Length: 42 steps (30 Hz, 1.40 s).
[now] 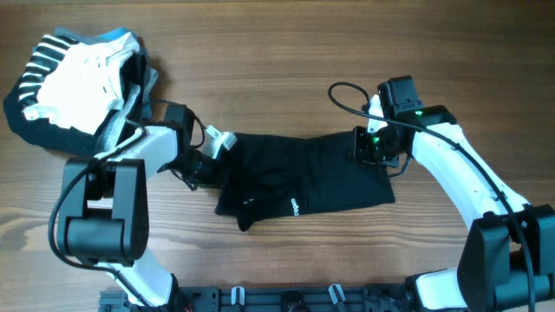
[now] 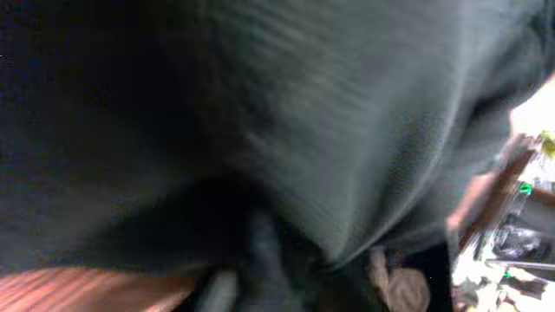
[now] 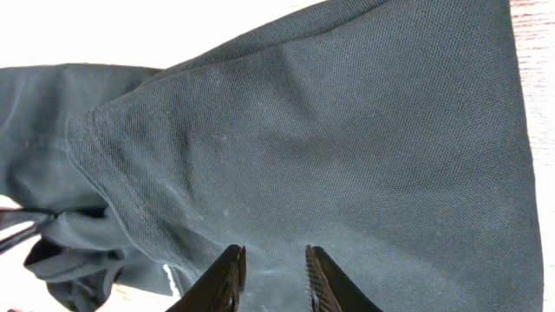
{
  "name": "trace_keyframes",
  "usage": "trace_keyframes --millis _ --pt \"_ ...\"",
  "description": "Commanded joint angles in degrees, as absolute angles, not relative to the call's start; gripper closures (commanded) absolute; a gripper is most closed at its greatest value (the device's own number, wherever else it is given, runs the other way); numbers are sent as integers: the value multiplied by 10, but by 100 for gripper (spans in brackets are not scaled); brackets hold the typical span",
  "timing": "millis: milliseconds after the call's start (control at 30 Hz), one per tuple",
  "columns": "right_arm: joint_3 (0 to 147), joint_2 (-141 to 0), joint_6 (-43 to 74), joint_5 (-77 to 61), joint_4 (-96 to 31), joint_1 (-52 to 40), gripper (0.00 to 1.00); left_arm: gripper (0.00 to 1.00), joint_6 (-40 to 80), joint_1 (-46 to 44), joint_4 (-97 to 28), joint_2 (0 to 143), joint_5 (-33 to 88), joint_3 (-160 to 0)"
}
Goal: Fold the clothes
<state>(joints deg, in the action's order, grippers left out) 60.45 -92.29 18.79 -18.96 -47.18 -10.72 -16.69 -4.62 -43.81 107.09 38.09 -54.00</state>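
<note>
I am at the grasping step: the black T-shirt (image 1: 303,178) lies spread mid-table (image 1: 286,69), with my left gripper (image 1: 202,165) at its left edge and my right gripper (image 1: 375,147) at its right. My right jaws stand narrowly apart over the cloth and my left are lost in blurred fabric, so I cannot tell if either pinches. Next, I judge, both need a sure hold before one side lifts over.
</note>
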Motion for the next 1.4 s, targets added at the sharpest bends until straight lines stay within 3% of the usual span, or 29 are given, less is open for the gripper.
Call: trace_keyframes --millis 0,167,333,600,700,767,1000,1167,1333,1367 --pt "602 -917 180 -180 -472 -109 73 92 -113 -22 -468 1083 321 -556" --pt "602 -917 181 -180 -472 -109 73 96 -113 22 -599 1062 314 -691" --pt "602 -917 181 -178 -472 -109 73 96 -77 5 -688 1053 336 -846" --pt "602 -917 181 -177 -471 -109 72 91 -51 -129 -653 1058 355 -872" --pt "602 -917 182 -177 -470 -109 72 86 -20 -214 -628 1062 323 -872" --pt "602 -917 182 -172 -472 -109 72 77 0 -260 -622 1067 292 -872" --pt "602 -917 196 -161 -472 -87 68 76 69 -369 -576 1095 274 -873" --pt "602 -917 189 -172 -472 -82 57 70 69 -332 -660 1083 267 -943" --pt "602 -917 41 -398 -443 -89 48 64 69 -243 -755 1051 126 -1034" --pt "602 -917 53 -404 -434 -100 47 70 68 -215 -755 1044 102 -1034"
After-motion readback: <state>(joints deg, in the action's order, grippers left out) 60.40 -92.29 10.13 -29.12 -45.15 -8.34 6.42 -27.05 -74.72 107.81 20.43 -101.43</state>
